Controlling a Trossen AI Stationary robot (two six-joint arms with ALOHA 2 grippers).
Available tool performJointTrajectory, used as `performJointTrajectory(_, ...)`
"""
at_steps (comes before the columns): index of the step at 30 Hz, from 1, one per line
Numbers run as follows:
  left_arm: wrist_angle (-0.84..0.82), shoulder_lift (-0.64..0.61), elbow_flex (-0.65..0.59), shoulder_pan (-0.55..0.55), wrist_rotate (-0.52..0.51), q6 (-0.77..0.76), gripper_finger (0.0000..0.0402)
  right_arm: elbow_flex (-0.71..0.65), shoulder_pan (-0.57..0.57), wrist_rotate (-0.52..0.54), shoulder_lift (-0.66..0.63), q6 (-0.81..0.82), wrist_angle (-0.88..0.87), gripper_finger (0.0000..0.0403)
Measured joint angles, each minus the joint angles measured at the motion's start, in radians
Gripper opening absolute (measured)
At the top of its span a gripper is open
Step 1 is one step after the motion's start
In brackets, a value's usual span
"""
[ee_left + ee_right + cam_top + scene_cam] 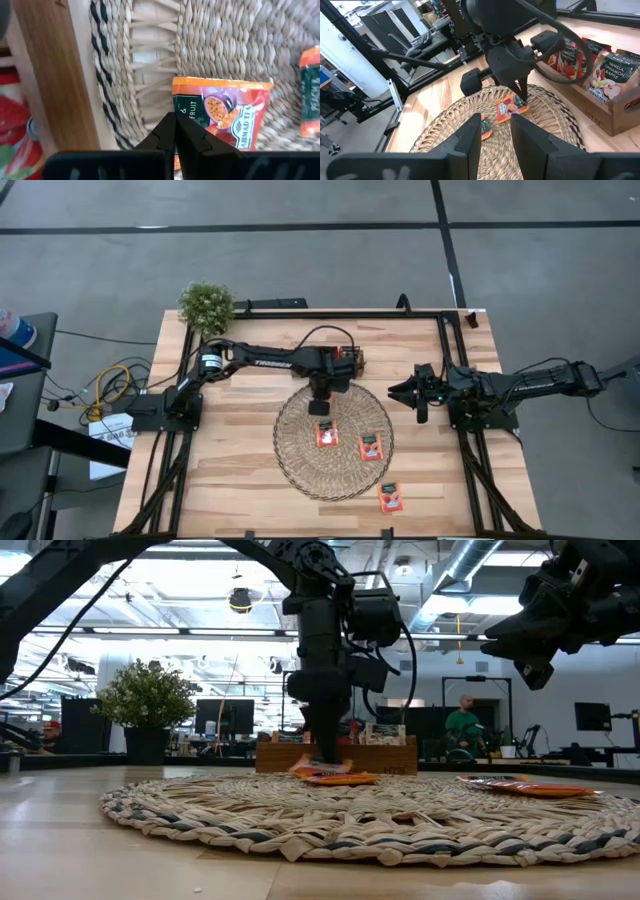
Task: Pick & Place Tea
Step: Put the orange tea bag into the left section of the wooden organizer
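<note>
On the round woven mat (333,442) lies a red-orange tea sachet (327,433) with a dark green band. My left gripper (320,408) stands over it, pointing down, shut on its edge; it also shows in the left wrist view (175,131) and the low view (326,755). A second sachet (371,445) lies flat on the mat, and a third (390,497) lies on the bare table near the front. My right gripper (495,142) waits open at the table's right, level and holding nothing. My left gripper pinches the sachet's dark green band end (186,107) between its two fingers, at the edge nearest the wooden tray. The fingers come from above, pointing down. In the low view the held end (312,768) sits slightly raised while the rest of the sachet lies on the mat.
A small wooden tray (350,360) with upright tea packets (602,75) stands just beyond the mat's far edge. A potted plant (206,305) sits at the far left corner. Black frame rails run along the table's sides. A person (462,725) sits in the room behind.
</note>
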Motion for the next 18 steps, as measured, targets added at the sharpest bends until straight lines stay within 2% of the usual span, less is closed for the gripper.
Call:
performJointTrajectory(6, -0.095, 0.000, 0.063, -0.003, 0.000, -0.019, 0.0000, 0.000, 0.000, 0.000, 0.000, 0.000, 0.000, 0.0098)
performJointTrajectory(18, -0.322, -0.001, 0.301, -0.016, 0.000, -0.061, 0.0000, 0.000, 0.000, 0.000, 0.000, 0.000, 0.000, 0.0098)
